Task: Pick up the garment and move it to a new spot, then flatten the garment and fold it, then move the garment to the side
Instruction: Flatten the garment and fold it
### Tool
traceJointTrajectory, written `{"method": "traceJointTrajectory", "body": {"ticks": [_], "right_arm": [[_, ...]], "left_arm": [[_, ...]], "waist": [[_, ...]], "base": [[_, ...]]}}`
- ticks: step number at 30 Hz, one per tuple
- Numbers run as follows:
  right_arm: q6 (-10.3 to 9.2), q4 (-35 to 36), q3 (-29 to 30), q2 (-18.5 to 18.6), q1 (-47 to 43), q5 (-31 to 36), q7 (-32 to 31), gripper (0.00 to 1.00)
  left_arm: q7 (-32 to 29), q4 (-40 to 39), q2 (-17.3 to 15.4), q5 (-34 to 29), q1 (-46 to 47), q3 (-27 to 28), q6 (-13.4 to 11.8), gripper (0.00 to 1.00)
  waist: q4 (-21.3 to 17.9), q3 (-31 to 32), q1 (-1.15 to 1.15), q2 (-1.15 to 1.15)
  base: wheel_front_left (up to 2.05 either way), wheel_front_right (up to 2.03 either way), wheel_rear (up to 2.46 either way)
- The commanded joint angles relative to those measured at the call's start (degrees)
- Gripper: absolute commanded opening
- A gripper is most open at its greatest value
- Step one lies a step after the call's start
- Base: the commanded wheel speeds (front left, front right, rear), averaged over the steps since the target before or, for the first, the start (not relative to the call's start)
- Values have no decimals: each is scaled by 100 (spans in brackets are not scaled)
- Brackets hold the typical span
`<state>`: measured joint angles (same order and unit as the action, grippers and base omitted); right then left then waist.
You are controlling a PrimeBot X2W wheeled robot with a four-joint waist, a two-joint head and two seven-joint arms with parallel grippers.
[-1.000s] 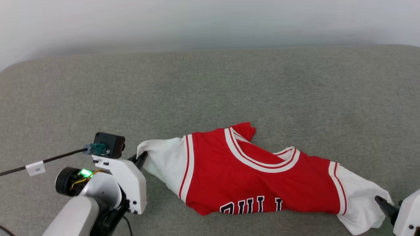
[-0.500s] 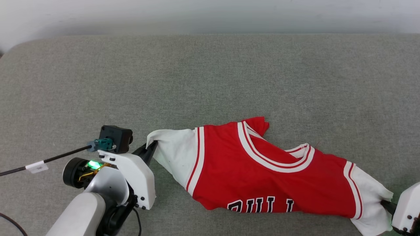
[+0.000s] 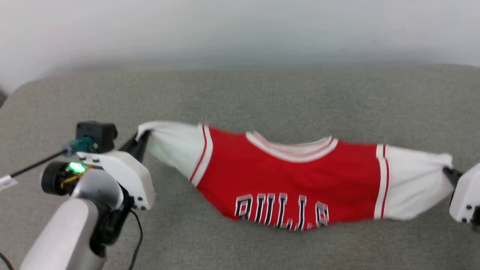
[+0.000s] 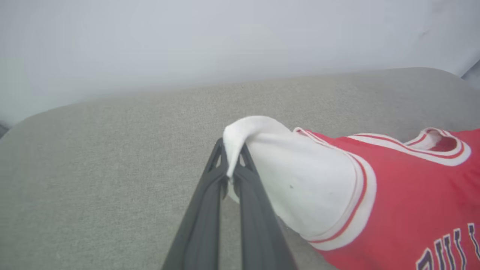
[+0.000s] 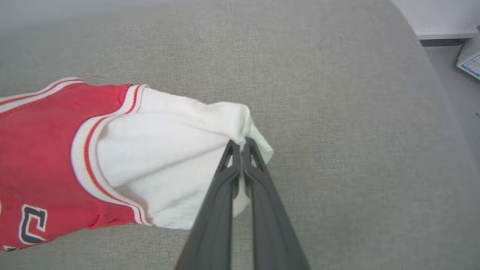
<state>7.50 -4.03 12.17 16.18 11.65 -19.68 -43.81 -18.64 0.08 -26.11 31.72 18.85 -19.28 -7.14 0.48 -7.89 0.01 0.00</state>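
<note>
A: Where is the garment (image 3: 292, 176) at this moment?

B: It is stretched between the two hands, above the grey surface (image 3: 262, 93), with its red front turned to the head camera. In that view it is a little blurred.

A: What is the left hand (image 4: 230, 150) doing?

B: Its two dark fingers are pressed together on the tip of the left sleeve (image 4: 300, 180), which is white. The cloth folds over the fingertips.

A: And the right hand (image 5: 243, 144)?

B: It is the same on the other side. It is clenched on the end of the right sleeve (image 5: 168, 150), and the white cloth bunches around the fingertips.

A: Does the garment lie flat?

B: No. The top line with the striped collar (image 3: 292, 148) runs nearly straight from hand to hand, and the red body sags below it. The black lettering (image 3: 281, 213) is at the lowest part. Whether that lower edge touches the surface, I cannot tell.

A: Is anything else near?

B: A black cable (image 3: 37, 167) goes toward the left edge of the head view. A green light (image 3: 77, 167) shines on the pale left arm (image 3: 67, 225). A pale wall (image 3: 240, 30) stands behind the surface.
</note>
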Motion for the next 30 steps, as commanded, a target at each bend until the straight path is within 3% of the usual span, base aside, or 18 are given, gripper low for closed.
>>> {"method": "traceJointTrajectory", "body": {"ticks": [1, 12, 18, 30], "right_arm": [[-2, -77, -76, 128, 297, 74, 153, 0], [-3, -960, -679, 501, 1905, 332, 798, 0], [-3, -1435, -1104, 532, 3489, 456, 1237, 0], [-3, -2267, -1683, 336, 6117, 892, 2390, 0]], "left_arm": [[81, 118, -7, -22, 212, 94, -21, 0], [506, 1586, 256, 57, 1918, 313, 239, 0], [969, 2683, 408, -78, 3431, 385, 389, 0], [2168, 3832, 398, -545, 5882, 354, 650, 0]], "waist": [[-111, 263, -1, 0], [-133, 481, -1, 0], [-222, -89, -1, 0], [-425, -1245, -1, 0]], "base": [[0, 0, 0], [0, 0, 0], [0, 0, 0], [0, 0, 0]]}}
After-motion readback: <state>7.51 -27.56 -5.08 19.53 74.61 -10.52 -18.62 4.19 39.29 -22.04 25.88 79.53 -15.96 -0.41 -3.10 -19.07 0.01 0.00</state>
